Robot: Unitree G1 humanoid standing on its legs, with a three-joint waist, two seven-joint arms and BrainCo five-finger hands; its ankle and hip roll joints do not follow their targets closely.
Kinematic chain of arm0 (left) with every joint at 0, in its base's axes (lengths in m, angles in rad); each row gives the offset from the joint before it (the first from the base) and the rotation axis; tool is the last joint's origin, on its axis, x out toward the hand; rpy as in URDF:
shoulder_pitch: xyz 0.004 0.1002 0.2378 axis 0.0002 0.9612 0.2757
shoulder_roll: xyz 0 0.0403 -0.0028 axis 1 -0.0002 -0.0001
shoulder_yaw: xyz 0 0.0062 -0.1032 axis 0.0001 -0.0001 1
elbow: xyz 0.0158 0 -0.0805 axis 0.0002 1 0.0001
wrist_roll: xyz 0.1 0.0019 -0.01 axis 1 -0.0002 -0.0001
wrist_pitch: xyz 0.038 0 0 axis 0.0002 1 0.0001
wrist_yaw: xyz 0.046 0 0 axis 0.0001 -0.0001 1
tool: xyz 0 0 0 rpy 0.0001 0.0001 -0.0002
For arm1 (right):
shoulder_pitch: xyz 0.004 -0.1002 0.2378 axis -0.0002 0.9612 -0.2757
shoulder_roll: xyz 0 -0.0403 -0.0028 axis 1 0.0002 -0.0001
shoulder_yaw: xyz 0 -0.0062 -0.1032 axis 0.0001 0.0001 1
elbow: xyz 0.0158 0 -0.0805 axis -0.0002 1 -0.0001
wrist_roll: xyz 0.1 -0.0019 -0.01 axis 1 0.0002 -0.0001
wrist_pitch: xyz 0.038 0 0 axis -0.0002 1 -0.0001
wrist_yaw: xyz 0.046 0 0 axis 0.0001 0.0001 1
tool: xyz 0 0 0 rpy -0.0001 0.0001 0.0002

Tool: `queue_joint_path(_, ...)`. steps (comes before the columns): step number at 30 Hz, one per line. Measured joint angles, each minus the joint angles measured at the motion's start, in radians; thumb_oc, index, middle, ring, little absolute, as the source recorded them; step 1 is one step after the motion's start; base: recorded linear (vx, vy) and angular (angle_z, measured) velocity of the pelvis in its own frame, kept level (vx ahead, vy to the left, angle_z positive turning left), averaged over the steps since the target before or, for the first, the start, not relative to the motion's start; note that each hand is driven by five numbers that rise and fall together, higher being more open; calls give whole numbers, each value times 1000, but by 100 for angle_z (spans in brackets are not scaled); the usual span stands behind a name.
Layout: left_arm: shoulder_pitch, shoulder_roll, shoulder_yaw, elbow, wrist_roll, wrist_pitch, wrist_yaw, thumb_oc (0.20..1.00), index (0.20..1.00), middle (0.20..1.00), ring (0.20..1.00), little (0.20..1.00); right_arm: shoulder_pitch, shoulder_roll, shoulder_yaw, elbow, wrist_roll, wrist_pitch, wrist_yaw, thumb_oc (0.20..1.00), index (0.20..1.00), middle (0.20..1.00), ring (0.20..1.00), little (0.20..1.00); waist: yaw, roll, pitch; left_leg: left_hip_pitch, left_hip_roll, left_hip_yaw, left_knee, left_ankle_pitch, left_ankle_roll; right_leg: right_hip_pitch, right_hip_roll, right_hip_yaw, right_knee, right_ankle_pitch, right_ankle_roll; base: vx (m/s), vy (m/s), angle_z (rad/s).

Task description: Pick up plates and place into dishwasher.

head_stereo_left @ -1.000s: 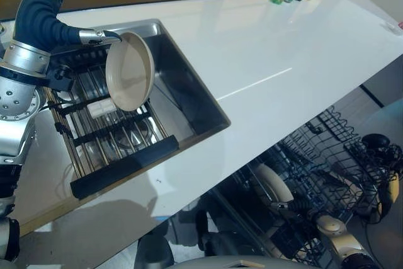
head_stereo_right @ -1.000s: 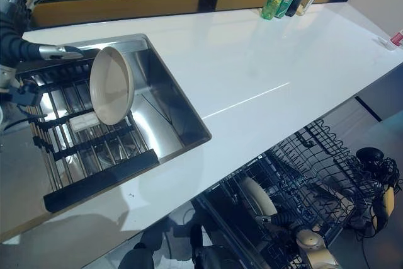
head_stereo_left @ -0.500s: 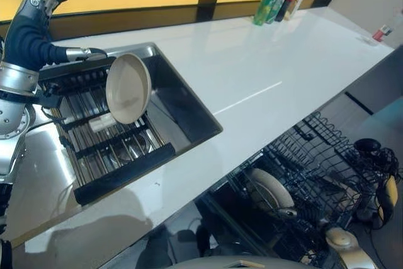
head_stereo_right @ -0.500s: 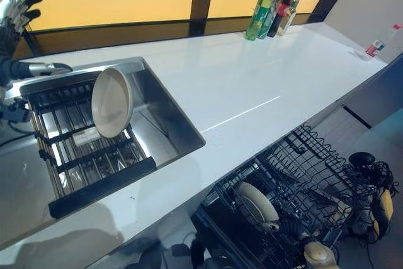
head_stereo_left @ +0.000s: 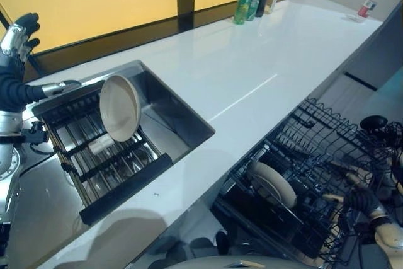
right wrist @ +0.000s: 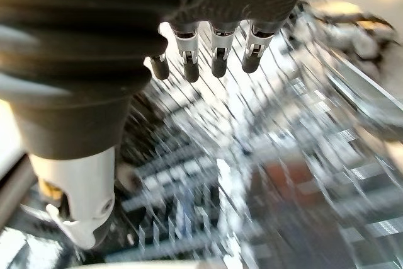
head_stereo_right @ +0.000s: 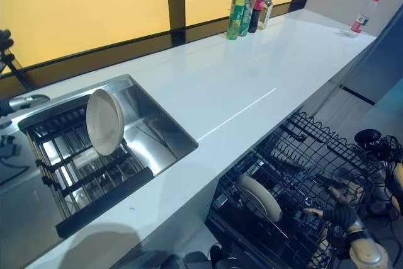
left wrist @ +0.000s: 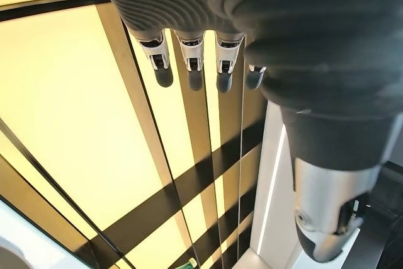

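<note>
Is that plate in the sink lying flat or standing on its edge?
Standing on its edge. The cream plate leans upright in the sink's metal rack, its face turned sideways.

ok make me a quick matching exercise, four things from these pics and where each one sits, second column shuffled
Things
1. cream plate
2. white plate
3. bottles
4. right hand

Places
A. far end of the counter, by the window
B. standing on edge in the dishwasher rack
C. over the dishwasher rack, lower right
D. leaning upright on the sink rack

Pairs: 1-D, 2-B, 3-A, 4-C
</note>
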Motion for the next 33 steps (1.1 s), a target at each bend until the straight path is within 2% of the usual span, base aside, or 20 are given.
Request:
queue_joint_path(3, 44, -57, 22, 0, 22, -23, 8, 1000, 1000, 1000, 1000, 1000, -10, 0, -48, -149, 58, -72, -73, 1000, 1000, 1000, 1000, 1000, -13, 19, 2, 35, -9, 21, -27, 9, 8, 2, -3, 22, 6, -4, 6, -21, 203, -21)
queue_joint_path(6, 88, -79, 42, 1, 79, -56, 21, 1000, 1000, 1000, 1000, 1000, -37, 21, -51, -187, 111, -195, -129, 1000, 1000, 1000, 1000, 1000, -24, 25, 4, 67, -11, 50, -61, 20, 12, 0, -7, 17, 10, -2, 10, -71, 111, -23)
queue_joint_path(7, 90, -79, 43, 3, 112, -68, 34, 1000, 1000, 1000, 1000, 1000, -49, 38, -51, -183, 127, -230, -133, 1000, 1000, 1000, 1000, 1000, -23, 30, 6, 71, -12, 63, -65, 21, 12, -12, -9, -6, 18, -1, 11, -142, 62, -41)
queue_joint_path(10, 107, -87, 76, 3, 203, -93, 72, 1000, 1000, 1000, 1000, 1000, -107, 50, -30, -182, 143, -312, -130, 1000, 1000, 1000, 1000, 1000, 10, 42, 6, 86, -8, 135, -79, 21, 13, -54, -54, -192, 53, 5, 0, -149, 25, -57)
queue_joint_path(11, 101, -87, 77, 3, 226, -95, 82, 1000, 1000, 1000, 1000, 1000, -123, 50, -20, -182, 142, -329, -130, 1000, 1000, 1000, 1000, 1000, 15, 46, 3, 89, -4, 144, -82, 21, 13, -64, -66, -228, 84, -4, 11, -53, -60, -33)
queue_joint_path(12, 89, -86, 77, 3, 254, -97, 90, 1000, 1000, 1000, 1000, 1000, -136, 47, -15, -182, 143, -340, -131, 1000, 1000, 1000, 1000, 1000, 25, 47, -1, 89, 1, 152, -83, 21, 10, -81, -65, -236, 113, -22, 12, -16, -102, -21)
queue_joint_path(15, 56, -83, 68, 4, 323, -97, 114, 1000, 1000, 1000, 1000, 1000, -187, 9, 11, -183, 145, -347, -133, 1000, 1000, 1000, 1000, 1000, 39, 54, -7, 81, 17, 136, -80, 28, -4, -97, -45, -247, 118, -26, -13, 21, -123, -2)
queue_joint_path(18, 35, -78, 14, 23, 420, -96, 158, 1000, 1000, 1000, 1000, 1000, -225, -32, 19, -185, 163, -348, -126, 1000, 1000, 1000, 1000, 1000, 55, 94, -15, 80, 33, 99, -74, 28, -5, -80, -23, -246, 89, -18, -30, 61, -131, -4)
queue_joint_path(21, 34, -75, -15, 45, 523, -95, 222, 1000, 1000, 1000, 1000, 1000, -247, -60, 18, -187, 177, -348, -82, 1000, 1000, 1000, 1000, 1000, 59, 115, -26, 64, 43, 64, -34, 28, -5, -82, -18, -254, 98, -37, -48, 63, -98, 4)
queue_joint_path(23, 36, -72, -16, 59, 604, -94, 275, 1000, 1000, 1000, 1000, 1000, -248, -76, 19, -187, 192, -348, -56, 1000, 1000, 1000, 1000, 1000, 61, 112, -23, 38, 42, 57, 25, 28, -5, -89, -23, -255, 116, -51, -60, 60, -60, 2)
queue_joint_path(26, 64, -72, -16, 73, 677, -103, 321, 1000, 1000, 1000, 1000, 1000, -252, -93, 17, -187, 212, -348, -28, 1000, 1000, 1000, 1000, 1000, 73, 103, -20, -19, 26, 2, 167, 31, -1, -80, -33, -234, 124, -60, -76, 68, 52, -14)
queue_joint_path(27, 86, -72, -16, 78, 695, -106, 331, 1000, 1000, 1000, 1000, 1000, -251, -91, 18, -185, 214, -348, -20, 1000, 1000, 1000, 1000, 1000, 85, 86, -13, -64, 11, -29, 234, 33, 11, -76, -42, -204, 119, -55, -84, 73, 124, -39)
queue_joint_path(29, 128, -61, -20, 83, 739, -109, 345, 1000, 1000, 1000, 1000, 1000, -251, -90, 26, -184, 213, -348, -19, 1000, 1000, 1000, 1000, 1000, 86, 76, -12, -81, -12, -66, 149, 19, 3, -72, -61, -191, 103, -51, -87, 48, 165, -25)
queue_joint_path(31, 126, -35, -45, 103, 779, -116, 369, 1000, 1000, 1000, 1000, 1000, -251, -104, 26, -182, 214, -348, -17, 1000, 1000, 1000, 1000, 1000, 83, 80, -12, -116, -8, -64, 97, 30, 21, -96, -61, -194, 123, -55, -79, 23, 194, -9)
queue_joint_path(33, 128, -24, -55, 123, 808, -119, 392, 1000, 1000, 1000, 1000, 1000, -247, -145, 12, -181, 214, -349, -3, 1000, 1000, 1000, 1000, 1000, 84, 117, -13, -130, 9, -70, 19, 18, 43, -127, -39, -197, 150, -58, -64, 42, 216, -34)
